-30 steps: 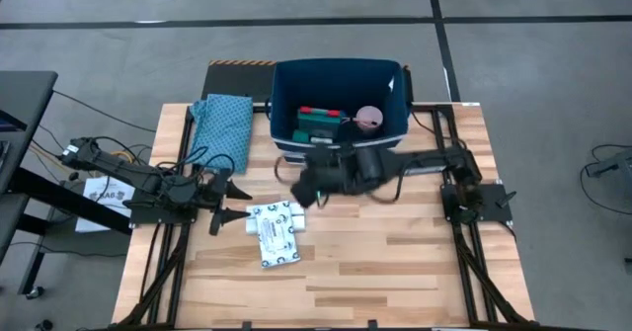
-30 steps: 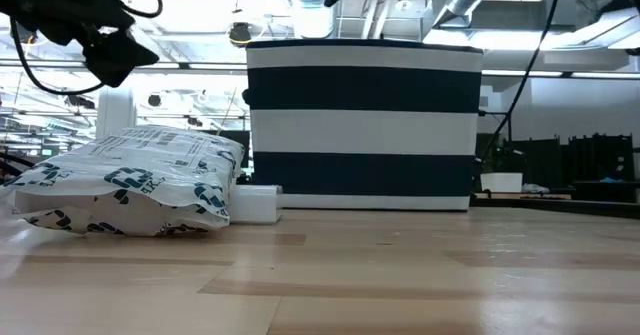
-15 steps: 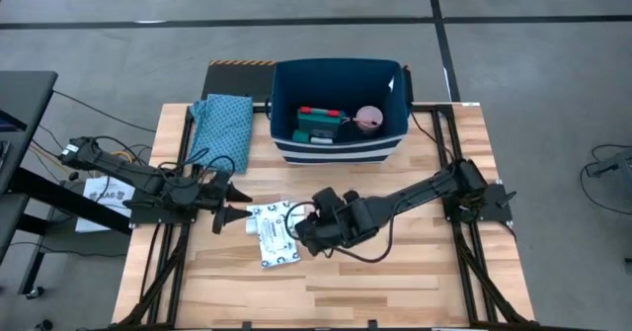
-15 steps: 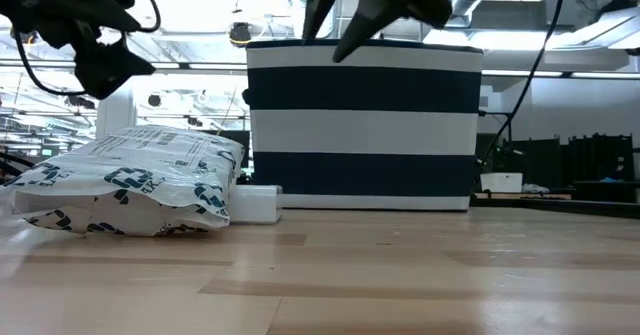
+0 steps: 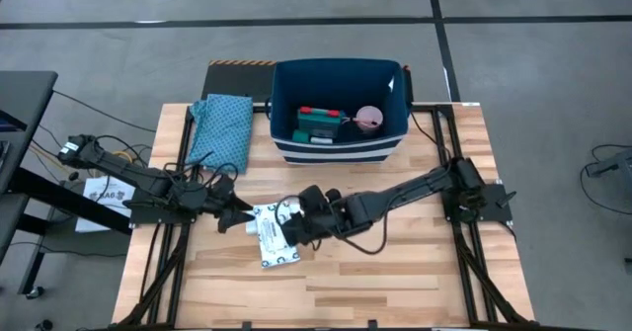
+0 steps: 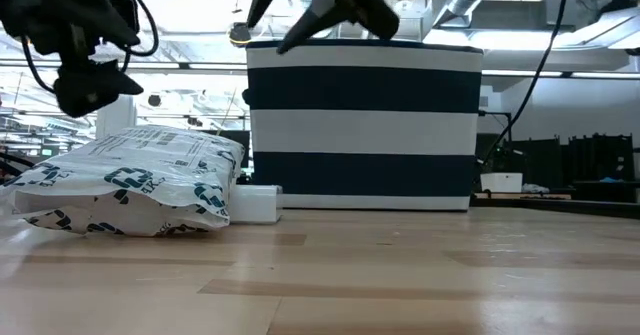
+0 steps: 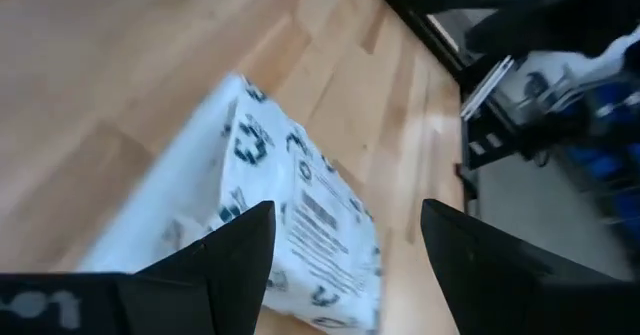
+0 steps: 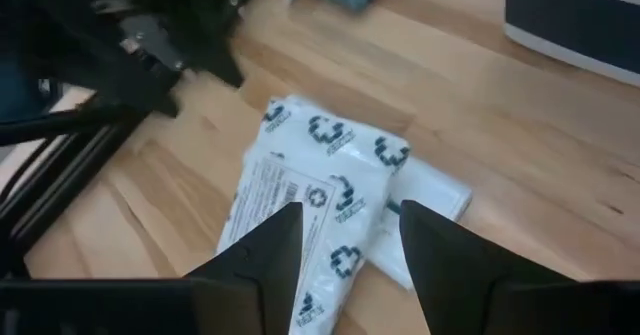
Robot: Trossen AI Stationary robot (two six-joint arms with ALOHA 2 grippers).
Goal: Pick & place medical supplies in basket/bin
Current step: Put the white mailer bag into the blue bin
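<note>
A white packet with teal print lies on the table in front of the navy striped bin; it also shows as the packet. A flat white item sticks out from under it. In the bin lie a teal-and-red box and a pink roll. My right gripper hangs open above the packet's right part, well clear of it; the right gripper is at the height of the bin's top. My left gripper stands open just left of the packet.
A folded teal patterned cloth lies at the far left, beside the bin. The front strip of the wooden table is bare. Cables and a paper sheet lie off the table's left edge.
My right gripper has swung from just in front of the bin toward the table's near-left, sinking as it went, and now hangs over the packet. My left gripper has rolled about its own axis while staying beside the packet. The packet has not moved.
</note>
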